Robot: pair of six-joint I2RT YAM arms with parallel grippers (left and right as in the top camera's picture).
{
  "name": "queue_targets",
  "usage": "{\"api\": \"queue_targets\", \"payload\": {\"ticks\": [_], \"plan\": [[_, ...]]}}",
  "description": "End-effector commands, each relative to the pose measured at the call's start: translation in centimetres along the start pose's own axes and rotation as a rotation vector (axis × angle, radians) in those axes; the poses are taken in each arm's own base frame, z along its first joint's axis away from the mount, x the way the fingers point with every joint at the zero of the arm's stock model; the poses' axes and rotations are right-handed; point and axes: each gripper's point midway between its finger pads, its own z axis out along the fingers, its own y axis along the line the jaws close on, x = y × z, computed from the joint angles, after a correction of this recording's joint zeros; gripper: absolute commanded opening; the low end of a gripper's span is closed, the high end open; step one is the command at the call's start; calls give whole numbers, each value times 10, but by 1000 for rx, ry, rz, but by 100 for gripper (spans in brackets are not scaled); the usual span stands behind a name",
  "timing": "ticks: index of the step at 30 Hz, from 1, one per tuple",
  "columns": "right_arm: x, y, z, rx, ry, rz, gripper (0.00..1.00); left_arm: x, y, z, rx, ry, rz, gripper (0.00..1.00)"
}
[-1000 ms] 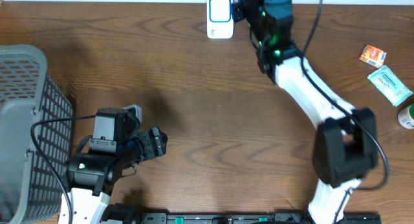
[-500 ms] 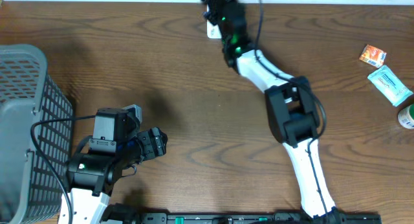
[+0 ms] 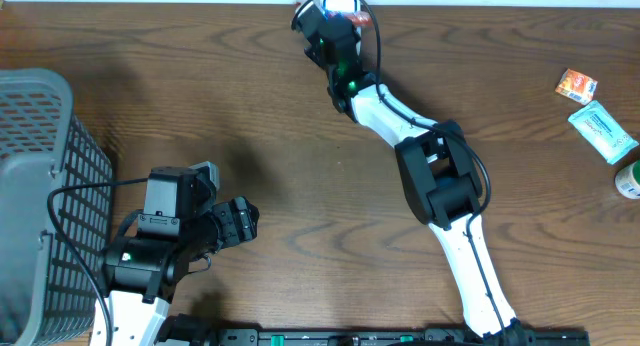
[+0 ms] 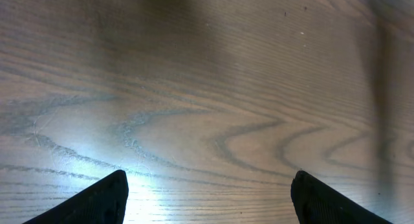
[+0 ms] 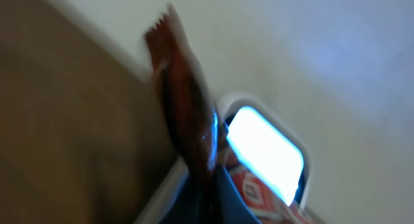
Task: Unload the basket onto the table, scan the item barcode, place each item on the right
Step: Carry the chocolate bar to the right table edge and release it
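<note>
The item, a dark red snack packet (image 5: pixel 184 114), rises edge-on and blurred from my right gripper (image 5: pixel 213 201), which is shut on it. Right behind it is the white scanner (image 5: pixel 262 149) with its blue-lit window. From overhead, the right gripper (image 3: pixel 335 26) is at the table's back edge, against the scanner (image 3: pixel 341 2), with a red corner of the packet (image 3: pixel 359 18) showing. My left gripper (image 3: pixel 240 223) hangs open over bare wood at the front left. In its wrist view, the left gripper (image 4: pixel 210 188) has nothing between its dark fingertips (image 4: pixel 107 198).
A grey mesh basket (image 3: pixel 40 176) stands at the left edge. At the far right lie an orange packet (image 3: pixel 577 84), a teal packet (image 3: pixel 603 129) and a green-and-white container (image 3: pixel 629 179). The right arm stretches diagonally across the table's middle.
The right arm has swung left along the back edge, carrying the packet from the scanner's right side across its front. The left arm has not moved.
</note>
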Motion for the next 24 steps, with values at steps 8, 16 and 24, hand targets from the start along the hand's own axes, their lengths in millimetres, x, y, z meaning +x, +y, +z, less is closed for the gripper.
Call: {"api": "queue_targets", "payload": {"ticks": [8, 16, 24], "plan": [[-19, -88, -117, -99, 353, -134, 1, -2, 2, -2, -11, -13, 0, 81], [57, -241, -197, 73, 634, 17, 1, -2, 2, -2, -11, -13, 0, 81], [216, -354, -240, 358, 884, 404, 1, -2, 2, -2, -11, -13, 0, 81]]}}
